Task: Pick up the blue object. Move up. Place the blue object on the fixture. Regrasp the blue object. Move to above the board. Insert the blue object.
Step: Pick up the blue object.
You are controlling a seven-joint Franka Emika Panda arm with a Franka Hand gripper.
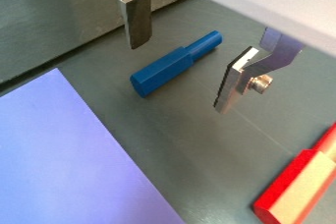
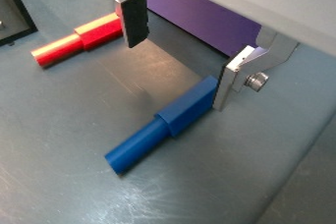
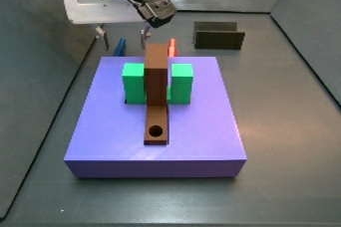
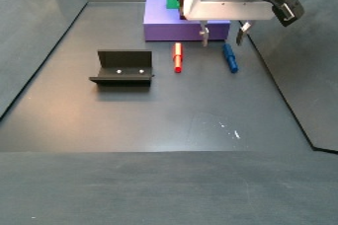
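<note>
In the side view from the front, your fixture [image 4: 122, 68] sits far left on the floor, well apart from the rest. Next comes the red stick [image 4: 179, 59], then the blue object [image 4: 230, 56], both lying flat just in front of the board [image 4: 161, 24]. Your gripper [image 4: 222, 34] hangs low over the blue object, fingers spread wide and clamped on nothing. In both wrist views the blue object [image 1: 176, 63] [image 2: 165, 126] lies on the floor between the two fingers [image 1: 136, 19]; one finger [image 2: 233, 81] looks to be right beside its thick end. The red stick [image 2: 79, 39] lies outside the fingers, with the board's violet edge [image 1: 66, 159] nearby
</note>
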